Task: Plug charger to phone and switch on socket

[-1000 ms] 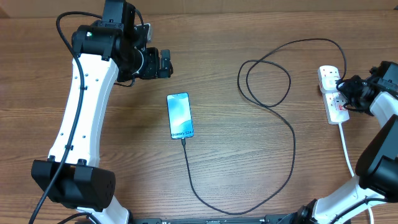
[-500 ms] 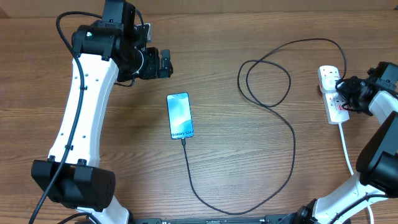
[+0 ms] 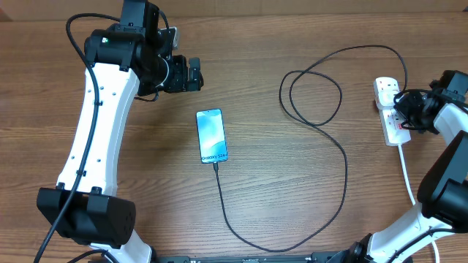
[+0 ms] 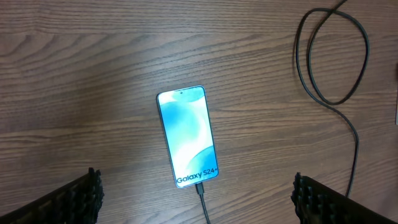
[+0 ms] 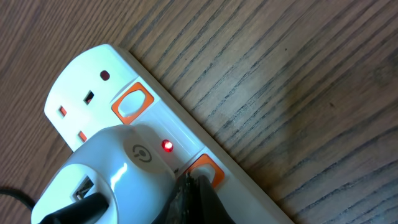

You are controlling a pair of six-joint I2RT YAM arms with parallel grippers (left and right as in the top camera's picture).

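Note:
The phone lies flat mid-table, its screen lit with "Galaxy" text, and also shows in the left wrist view. The black charger cable is plugged into the phone's bottom edge, loops across the table and runs to the white power strip at the right. My left gripper is open and hangs above and left of the phone. My right gripper is shut, its fingertips touching an orange switch on the strip. A red light glows beside a white adapter.
The strip's thick white cord runs down toward the table's front right. A second orange switch and an unused outlet sit at the strip's far end. The cable forms a large loop right of centre.
My right gripper has shifted slightly at the power strip. The left arm, phone and cable have not moved.

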